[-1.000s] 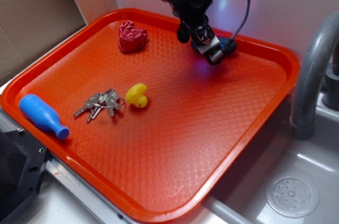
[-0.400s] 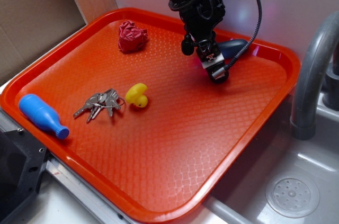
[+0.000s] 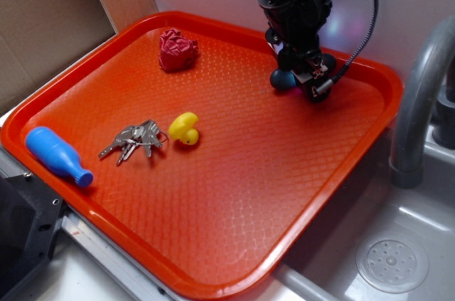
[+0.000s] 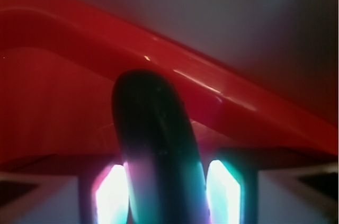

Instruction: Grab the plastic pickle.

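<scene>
Where the orange tray (image 3: 213,244) comes nearest, it is bare, and at about 9 o'clock lie a blue pin (image 3: 57,156), some keys (image 3: 135,138) and a yellow duck (image 3: 184,128). Farther back, at 1 o'clock by the far rim, the gripper (image 3: 304,77) clasps the plastic pickle (image 4: 156,155) between its two fingers (image 4: 222,192). A red crumpled wad (image 3: 177,50) sits at 11 o'clock.

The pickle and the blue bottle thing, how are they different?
The plastic pickle is a very dark blue-green; the blue bottle-shaped pin is bright blue. The pickle is a plain rounded capsule, while the pin narrows to a neck. The pickle sits at the far side of the orange tray between the fingers of the gripper; the pin lies untouched on the near left rim. Both are smooth plastic toys.
</scene>
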Robot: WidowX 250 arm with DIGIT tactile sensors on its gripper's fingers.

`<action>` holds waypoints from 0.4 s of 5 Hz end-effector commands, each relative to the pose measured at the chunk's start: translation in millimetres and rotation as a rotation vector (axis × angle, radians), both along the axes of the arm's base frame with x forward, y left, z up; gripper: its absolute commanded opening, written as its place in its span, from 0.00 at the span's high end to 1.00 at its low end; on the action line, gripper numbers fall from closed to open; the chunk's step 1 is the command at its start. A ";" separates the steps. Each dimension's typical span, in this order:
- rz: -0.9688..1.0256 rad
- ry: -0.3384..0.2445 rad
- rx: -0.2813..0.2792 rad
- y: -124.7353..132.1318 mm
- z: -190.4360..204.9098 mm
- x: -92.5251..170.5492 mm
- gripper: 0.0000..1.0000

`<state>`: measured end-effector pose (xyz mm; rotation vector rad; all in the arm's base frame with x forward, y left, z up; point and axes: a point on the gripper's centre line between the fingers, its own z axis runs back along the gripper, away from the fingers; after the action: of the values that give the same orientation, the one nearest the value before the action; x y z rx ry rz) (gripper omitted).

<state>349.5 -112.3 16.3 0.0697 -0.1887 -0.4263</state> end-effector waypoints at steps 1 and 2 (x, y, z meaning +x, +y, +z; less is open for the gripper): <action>0.037 0.056 -0.022 3.1 17.3 -19.5 1.00; 0.096 0.181 -0.120 12.1 49.2 -49.9 1.00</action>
<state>289.4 -92.0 36.8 -0.0686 0.0399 -0.3161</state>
